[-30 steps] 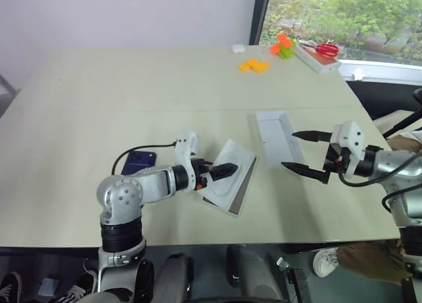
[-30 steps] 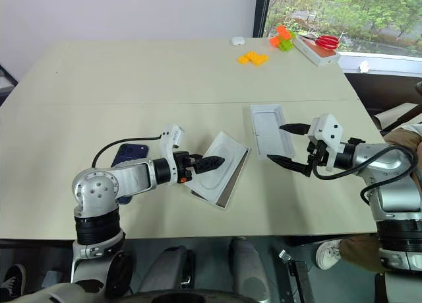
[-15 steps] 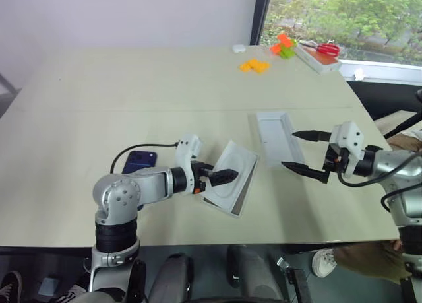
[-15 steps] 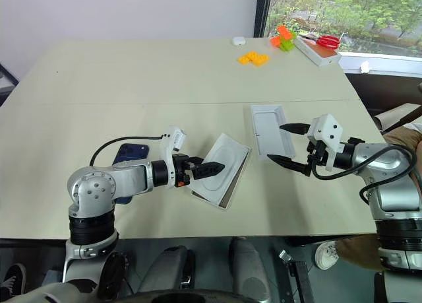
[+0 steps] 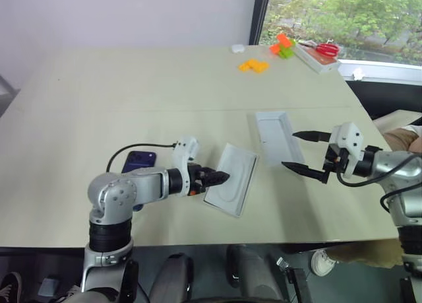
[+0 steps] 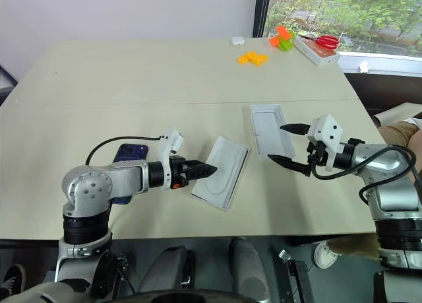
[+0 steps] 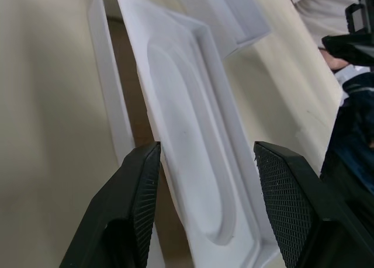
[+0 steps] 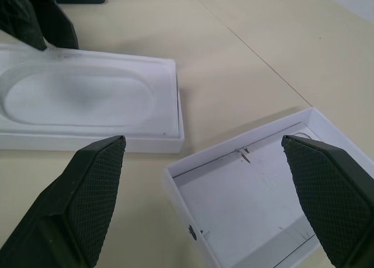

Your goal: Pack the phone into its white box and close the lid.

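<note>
lying bare on the table (image 5: 79,105) beside our left arm, the phone (image 5: 139,162) is not yet packed. we see the white box (image 6: 238,174) near it, with the oval-recess insert (image 5: 231,179) tilted in it; our left gripper (image 5: 216,178) straddles the insert's edge, half-spread. the lid (image 5: 275,133) lies inside-up just beside our right gripper (image 5: 302,150), spread wide and empty. packing and closing remain.

The left gripper (image 5: 221,177) has narrowed its fingers and drawn back to the near end of the oval-recess insert (image 5: 232,184), which now sits flatter on the white box (image 7: 111,110) than before.
</note>
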### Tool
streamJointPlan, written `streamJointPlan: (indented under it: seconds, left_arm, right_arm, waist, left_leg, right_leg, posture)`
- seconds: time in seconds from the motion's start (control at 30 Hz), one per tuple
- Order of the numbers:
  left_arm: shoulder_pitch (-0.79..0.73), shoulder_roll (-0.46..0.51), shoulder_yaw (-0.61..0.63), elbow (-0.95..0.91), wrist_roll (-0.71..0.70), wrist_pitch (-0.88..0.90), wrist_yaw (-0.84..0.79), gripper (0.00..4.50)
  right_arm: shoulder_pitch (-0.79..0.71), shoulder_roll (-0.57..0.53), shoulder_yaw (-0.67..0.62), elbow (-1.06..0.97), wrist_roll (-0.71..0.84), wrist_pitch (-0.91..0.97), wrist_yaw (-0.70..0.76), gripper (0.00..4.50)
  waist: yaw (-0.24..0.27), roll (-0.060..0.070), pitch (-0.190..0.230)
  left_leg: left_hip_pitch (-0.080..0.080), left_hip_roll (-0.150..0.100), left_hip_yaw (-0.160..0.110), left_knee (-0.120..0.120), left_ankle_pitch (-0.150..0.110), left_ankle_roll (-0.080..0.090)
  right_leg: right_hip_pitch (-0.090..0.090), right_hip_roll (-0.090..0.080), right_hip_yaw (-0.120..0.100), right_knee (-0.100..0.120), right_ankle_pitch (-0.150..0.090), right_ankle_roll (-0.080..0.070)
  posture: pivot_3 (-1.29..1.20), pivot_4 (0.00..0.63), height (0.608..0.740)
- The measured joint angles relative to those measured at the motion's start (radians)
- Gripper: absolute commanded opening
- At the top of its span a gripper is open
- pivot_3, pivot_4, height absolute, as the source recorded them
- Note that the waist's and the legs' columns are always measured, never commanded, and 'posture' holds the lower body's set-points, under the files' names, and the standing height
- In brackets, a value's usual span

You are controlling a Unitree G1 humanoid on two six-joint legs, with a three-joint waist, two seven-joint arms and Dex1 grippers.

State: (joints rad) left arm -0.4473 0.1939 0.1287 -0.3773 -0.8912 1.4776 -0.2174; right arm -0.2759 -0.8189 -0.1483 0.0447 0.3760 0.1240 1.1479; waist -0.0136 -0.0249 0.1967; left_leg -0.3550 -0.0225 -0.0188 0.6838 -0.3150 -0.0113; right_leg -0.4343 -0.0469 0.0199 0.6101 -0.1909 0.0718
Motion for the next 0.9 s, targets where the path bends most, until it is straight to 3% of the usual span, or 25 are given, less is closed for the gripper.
streamJointPlan:
  seconds: [0.13,0.33,0.43,0.57,0.73,0.9]
  left_arm:
    - [0.000,0.024,0.021,-0.002,-0.020,0.003,-0.018,2.71]
    - [-0.005,0.138,0.088,-0.037,-0.086,0.016,-0.097,2.71]
    - [-0.041,0.082,0.095,-0.009,-0.077,-0.030,-0.067,1.88]
    - [-0.030,0.023,0.027,0.023,-0.030,-0.086,-0.037,0.03]
    - [-0.020,0.022,-0.120,0.064,0.062,-0.159,-0.046,0.03]
    - [-0.021,-0.024,-0.180,0.104,0.093,-0.174,-0.050,0.03]
  right_arm:
    - [-0.001,0.006,0.001,0.001,0.000,0.000,0.000,4.50]
    - [-0.001,0.006,0.002,0.005,0.000,0.000,0.001,4.50]
    - [-0.012,0.008,0.009,0.015,-0.001,-0.001,0.001,4.50]
    - [-0.025,0.013,0.020,0.020,-0.002,-0.002,0.000,4.50]
    - [-0.025,0.013,0.020,0.022,-0.004,-0.002,-0.001,4.50]
    - [-0.023,0.013,0.020,0.022,-0.004,-0.002,-0.003,4.50]
  waist:
    - [0.000,0.000,0.000]
    - [-0.001,0.000,0.000]
    - [0.005,0.000,0.000]
    - [0.001,0.000,0.000]
    - [0.002,0.000,0.000]
    - [0.002,0.000,0.000]
  left_leg:
    - [0.000,0.000,0.000,0.000,0.000,0.000]
    - [0.000,0.000,0.000,0.000,0.000,0.000]
    - [0.000,-0.001,0.000,0.000,0.000,0.000]
    - [-0.001,-0.001,0.000,0.000,-0.001,0.001]
    - [-0.001,0.000,0.000,-0.001,-0.001,0.001]
    - [-0.001,0.000,0.000,-0.001,-0.001,0.001]
  right_leg:
    - [0.000,0.000,0.000,0.000,0.000,0.000]
    - [0.000,0.000,0.000,0.000,0.000,0.000]
    - [0.001,-0.001,0.000,-0.001,0.000,0.000]
    - [0.001,-0.001,0.000,-0.002,0.002,0.000]
    - [0.001,0.000,-0.001,-0.004,0.002,0.000]
    - [0.001,-0.001,-0.001,-0.006,0.002,-0.001]
  posture:
    - [0.00,0.150,0.740]
    - [0.00,0.150,0.740]
    - [0.00,0.150,0.740]
    - [0.00,0.150,0.740]
    - [0.00,0.150,0.740]
    - [0.00,0.150,0.740]
